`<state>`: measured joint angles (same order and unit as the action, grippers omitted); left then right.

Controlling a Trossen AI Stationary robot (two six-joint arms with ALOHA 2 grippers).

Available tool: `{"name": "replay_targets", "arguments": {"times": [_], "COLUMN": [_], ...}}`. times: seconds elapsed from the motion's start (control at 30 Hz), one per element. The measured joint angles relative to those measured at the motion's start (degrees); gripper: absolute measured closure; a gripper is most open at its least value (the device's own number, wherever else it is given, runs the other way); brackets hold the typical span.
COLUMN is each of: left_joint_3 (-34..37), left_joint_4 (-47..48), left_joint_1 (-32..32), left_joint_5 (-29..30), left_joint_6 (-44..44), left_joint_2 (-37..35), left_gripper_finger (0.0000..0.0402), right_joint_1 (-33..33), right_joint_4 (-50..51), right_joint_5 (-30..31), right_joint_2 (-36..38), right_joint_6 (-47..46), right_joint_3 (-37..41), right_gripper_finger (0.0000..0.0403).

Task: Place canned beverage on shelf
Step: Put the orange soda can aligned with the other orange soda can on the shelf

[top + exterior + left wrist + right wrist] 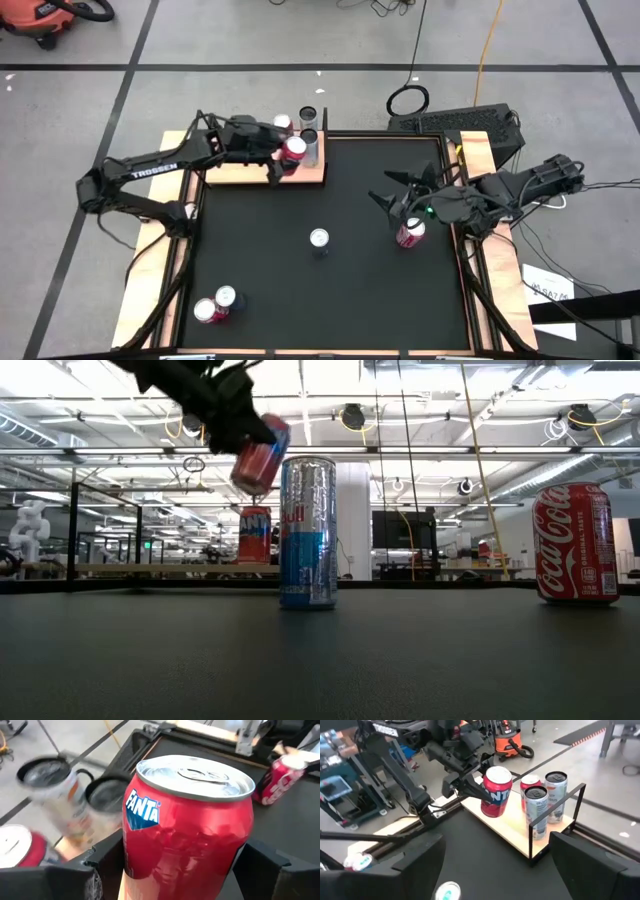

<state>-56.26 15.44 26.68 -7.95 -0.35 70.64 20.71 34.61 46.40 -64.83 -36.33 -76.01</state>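
Observation:
My left gripper [285, 158] is shut on a red Fanta can [190, 820] over the near part of the shelf [245, 172], a light wooden board with thin black rails at the mat's far left. Three cans stand on the shelf: a red one [283, 123] and two silver ones [308, 117] [309, 138]. My right gripper [396, 205] is open and empty at the mat's right side, just beyond a Coca-Cola can [410, 233] that stands on the mat. My left gripper pinches the Fanta can's side wall [135, 865] between its two fingers, above the can's middle. The fingers [465, 785] come from the table's left, about level, across the can. The can [258, 455] is tilted and lifted clear above the shelf board.
A Red Bull can [319, 239] stands at the middle of the black mat [350, 300]. Two more cans [205, 311] [226, 297] stand at the mat's near left corner. The shelf's black rails stand at its left and right ends.

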Motion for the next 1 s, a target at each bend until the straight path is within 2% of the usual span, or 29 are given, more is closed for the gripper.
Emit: {"name": "replay_targets", "arguments": {"times": [0.23,0.4,0.6,0.87,1.0], "left_joint_3": [9.0,16.1,23.4,28.3,28.8], "left_joint_4": [-12.5,-23.2,-31.7,-39.9,-40.8], "left_joint_1": [5.5,8.0,9.6,12.6,13.6], "left_joint_5": [-6.2,-8.2,-8.3,-8.0,-7.9], "left_joint_6": [2.4,2.5,5.4,5.8,5.8], "left_joint_2": [0.5,0.4,0.5,1.3,4.1], "left_gripper_finger": [0.0114,0.0113,0.0112,0.0112,0.0111], "right_joint_1": [-0.5,-0.8,-0.7,-2.0,-3.0], "right_joint_4": [0.6,2.0,2.7,3.4,3.4], "right_joint_5": [0.1,0.1,0.1,0.1,0.1], "right_joint_2": [-0.5,-0.4,-0.4,-0.4,-0.4], "right_joint_6": [7.5,5.7,5.6,5.6,5.6], "right_joint_3": [0.0,0.0,0.0,0.0,0.0], "right_gripper_finger": [0.0063,0.0063,0.0063,0.0063,0.0063]}}
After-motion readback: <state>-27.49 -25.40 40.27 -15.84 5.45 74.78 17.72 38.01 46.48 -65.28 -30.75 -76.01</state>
